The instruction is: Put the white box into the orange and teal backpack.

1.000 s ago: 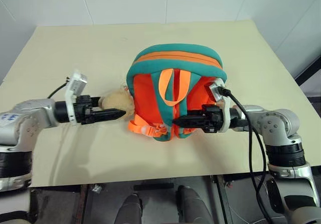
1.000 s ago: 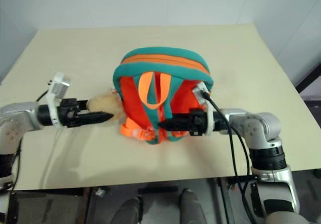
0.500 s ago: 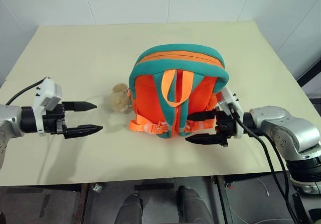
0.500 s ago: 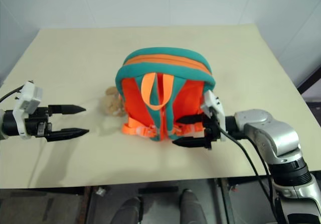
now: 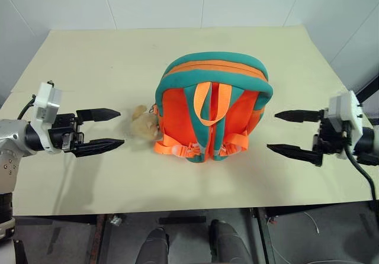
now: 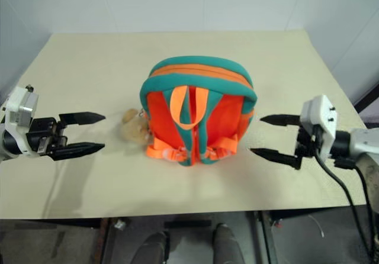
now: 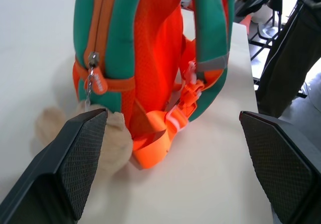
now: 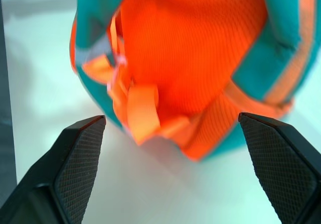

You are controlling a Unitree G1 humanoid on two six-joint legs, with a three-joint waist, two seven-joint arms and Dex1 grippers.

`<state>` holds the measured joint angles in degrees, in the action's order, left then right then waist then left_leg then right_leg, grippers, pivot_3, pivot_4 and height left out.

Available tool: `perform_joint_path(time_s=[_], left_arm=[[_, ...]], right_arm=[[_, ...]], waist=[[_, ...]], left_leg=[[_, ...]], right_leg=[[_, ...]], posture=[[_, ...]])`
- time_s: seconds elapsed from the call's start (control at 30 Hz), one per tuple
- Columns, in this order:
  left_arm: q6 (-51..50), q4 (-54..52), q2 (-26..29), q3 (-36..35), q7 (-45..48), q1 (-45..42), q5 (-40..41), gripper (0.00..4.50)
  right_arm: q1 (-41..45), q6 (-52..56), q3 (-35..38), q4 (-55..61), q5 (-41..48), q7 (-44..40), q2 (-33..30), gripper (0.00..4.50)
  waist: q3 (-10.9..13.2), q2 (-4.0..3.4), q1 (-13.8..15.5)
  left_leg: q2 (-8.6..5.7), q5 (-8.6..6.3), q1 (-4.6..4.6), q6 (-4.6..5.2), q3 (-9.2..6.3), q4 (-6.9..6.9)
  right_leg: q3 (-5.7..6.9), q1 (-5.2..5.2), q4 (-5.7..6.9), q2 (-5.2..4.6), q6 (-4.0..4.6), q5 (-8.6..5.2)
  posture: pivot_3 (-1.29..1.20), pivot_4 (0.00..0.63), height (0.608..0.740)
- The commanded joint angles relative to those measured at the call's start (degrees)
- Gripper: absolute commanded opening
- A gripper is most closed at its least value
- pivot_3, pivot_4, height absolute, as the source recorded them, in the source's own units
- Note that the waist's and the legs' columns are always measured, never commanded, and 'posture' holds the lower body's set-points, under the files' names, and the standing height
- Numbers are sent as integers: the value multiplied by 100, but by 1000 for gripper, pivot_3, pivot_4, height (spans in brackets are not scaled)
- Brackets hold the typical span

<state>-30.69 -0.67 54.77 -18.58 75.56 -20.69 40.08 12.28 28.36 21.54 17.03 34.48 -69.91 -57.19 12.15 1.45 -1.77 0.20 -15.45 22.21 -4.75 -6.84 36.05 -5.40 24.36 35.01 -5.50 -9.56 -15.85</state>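
The orange and teal backpack [image 5: 213, 107] stands upright in the middle of the table, its straps and top loop facing me and its zipper closed along the top. The white box is out of view. A tan plush bear [image 5: 142, 124] lies against the backpack's left bottom corner. My left gripper [image 5: 121, 126] hovers open just left of the bear, pointing at it. My right gripper [image 5: 272, 131] is open to the right of the backpack, a short gap away. The left wrist view shows the backpack's side [image 7: 150, 48] and the bear [image 7: 108, 143] partly hidden behind the left finger.
The beige table [image 5: 89, 68] has bare surface all around the backpack. Its front edge runs close below both grippers. White walls rise behind it. A black cable [image 6: 343, 187] hangs from my right wrist. A dark chair [image 7: 266, 3] stands beyond the table's right edge.
My right gripper has let go of the backpack's lower right side, opened wide and swung out to the right. The left gripper has drawn back a little from the bear and rolled.
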Motion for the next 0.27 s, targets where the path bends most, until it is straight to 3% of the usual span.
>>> perform_joint_path(time_s=[0.03, 0.27], left_arm=[[165, 44, 177, 32, 328, -80, -44, 4500], [512, 238, 126, 183, 496, -246, -248, 4500]], right_arm=[[-209, -167, 447, 102, 31, -284, -333, 4478], [-254, -367, 317, -76, -34, -405, -436, 4478]], waist=[[0, 0, -4], [0, 0, -4]], left_leg=[[0, 0, -1, 0, 0, -1], [1, 0, -3, 0, 0, 3]], right_leg=[[-1, 0, 0, 0, 0, 0], [0, -3, 2, 0, 0, 1]], posture=[[0, 150, 740], [0, 150, 740]])
